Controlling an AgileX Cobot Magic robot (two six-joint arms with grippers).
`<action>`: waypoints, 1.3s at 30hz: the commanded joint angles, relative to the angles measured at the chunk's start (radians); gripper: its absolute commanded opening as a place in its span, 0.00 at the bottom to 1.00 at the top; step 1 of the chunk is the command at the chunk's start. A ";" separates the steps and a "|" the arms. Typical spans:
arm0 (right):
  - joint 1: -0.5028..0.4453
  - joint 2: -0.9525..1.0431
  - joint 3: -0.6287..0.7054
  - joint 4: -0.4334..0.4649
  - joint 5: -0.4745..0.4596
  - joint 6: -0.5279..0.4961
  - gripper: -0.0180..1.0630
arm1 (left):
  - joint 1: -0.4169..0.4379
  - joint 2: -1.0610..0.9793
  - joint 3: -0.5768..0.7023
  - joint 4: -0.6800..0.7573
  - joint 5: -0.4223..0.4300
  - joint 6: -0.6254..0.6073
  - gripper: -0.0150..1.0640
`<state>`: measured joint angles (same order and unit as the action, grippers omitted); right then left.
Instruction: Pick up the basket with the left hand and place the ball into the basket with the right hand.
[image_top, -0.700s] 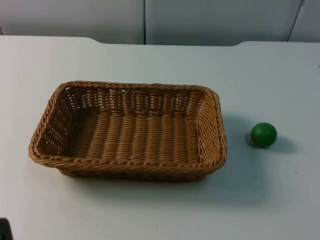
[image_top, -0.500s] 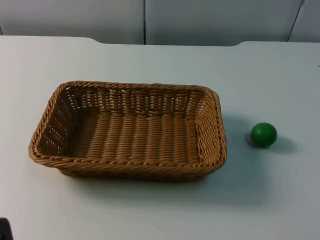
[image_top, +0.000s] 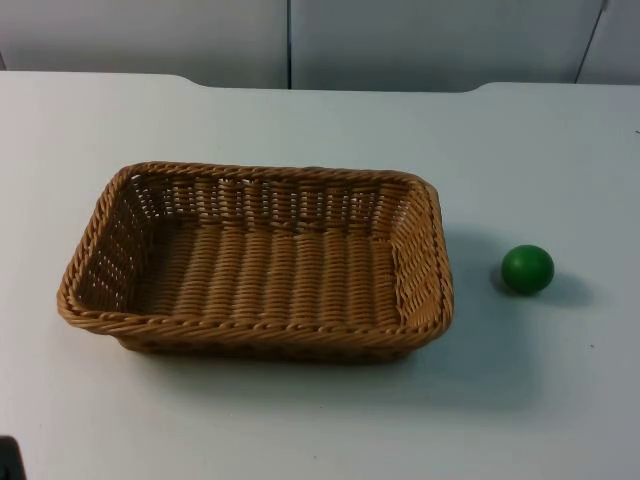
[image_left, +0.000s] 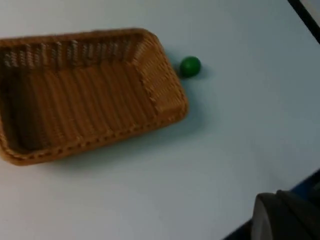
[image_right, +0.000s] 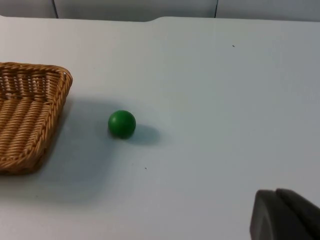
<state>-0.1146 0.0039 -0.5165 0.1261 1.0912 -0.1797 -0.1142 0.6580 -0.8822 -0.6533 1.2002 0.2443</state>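
Nearest me, at the front of the white table (image_top: 300, 430), nothing has been touched yet. Both arms hang back, well clear of the work. The left gripper (image_left: 280, 217) looks down over the basket from high and off to one side, and the right gripper (image_right: 285, 215) watches the ball from a similar standoff. Only a dark fingertip of each is visible, but both pincers are clenched; neither is holding anything.

Further in sits the wicker basket (image_top: 255, 260), flat on its base with its long side toward me and its inside bare. Sitting open-side up like that, its braided rim is free all round, which I judge suits a left-hand pinch on the near or left edge.

Just to its right, apart from the rim and not touching it, lies the green ball (image_top: 527, 269), resting on the table on the right arm's side, an easy reach for that arm.

Beyond both, the table ends at the grey partition wall (image_top: 300, 40).
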 joint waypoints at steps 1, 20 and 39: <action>0.001 -0.004 0.004 0.000 -0.003 0.002 0.02 | 0.002 0.120 -0.001 -0.111 0.008 0.092 0.01; 0.001 -0.004 0.004 0.000 -0.003 0.002 0.02 | 0.000 0.840 -0.017 -0.068 -0.315 0.240 0.01; 0.001 -0.004 0.004 0.000 -0.003 0.002 0.02 | -0.303 1.119 -0.338 0.856 -0.375 -0.445 0.01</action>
<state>-0.1146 0.0039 -0.5165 0.1261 1.0931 -0.1797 -0.4091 1.7375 -1.1853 0.2084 0.7926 -0.2438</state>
